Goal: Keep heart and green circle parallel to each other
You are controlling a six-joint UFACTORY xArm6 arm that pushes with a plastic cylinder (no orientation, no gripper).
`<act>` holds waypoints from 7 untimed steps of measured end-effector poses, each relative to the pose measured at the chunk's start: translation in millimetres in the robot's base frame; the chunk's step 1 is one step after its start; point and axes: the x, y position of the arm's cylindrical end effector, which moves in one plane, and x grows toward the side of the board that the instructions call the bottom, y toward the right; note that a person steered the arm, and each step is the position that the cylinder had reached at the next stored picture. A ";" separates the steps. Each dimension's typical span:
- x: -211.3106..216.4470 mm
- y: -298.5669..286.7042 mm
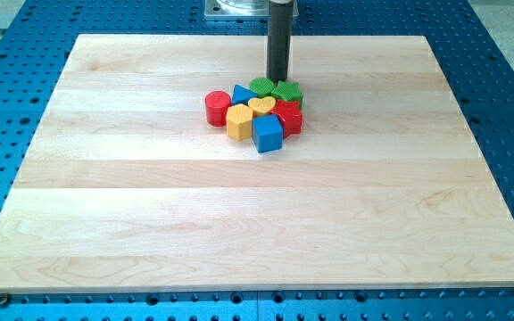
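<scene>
You see the dark rod coming straight down from above, out of the view's top, upright, with my tip [277, 80] resting just behind the block cluster, a little toward the view's top of it. There is no pincer on this arm, so nothing is spread, pressed together or pinching; the rod simply ends in the tip. The rod's upper part is cut off by the view's top, and the tip's very end sits so close to the green blocks that you cannot tell whether it touches them. The blocks are packed tight, and several are partly hidden by their neighbours. The green circle [261, 86] lies just beside the tip, toward the view's left of it, with a green star-like block [287, 91] to the view's right. The yellow heart [261, 105] sits just below the green circle, near the tip. Around them you see a red cylinder [218, 107], a blue triangle [242, 94], a yellow hexagon [239, 120], a blue cube [268, 134] and a red block [291, 117] whose shape is hard to make out.
</scene>
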 end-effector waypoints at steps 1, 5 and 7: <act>35.7 -2.4; 151.8 -0.1; 100.6 -19.1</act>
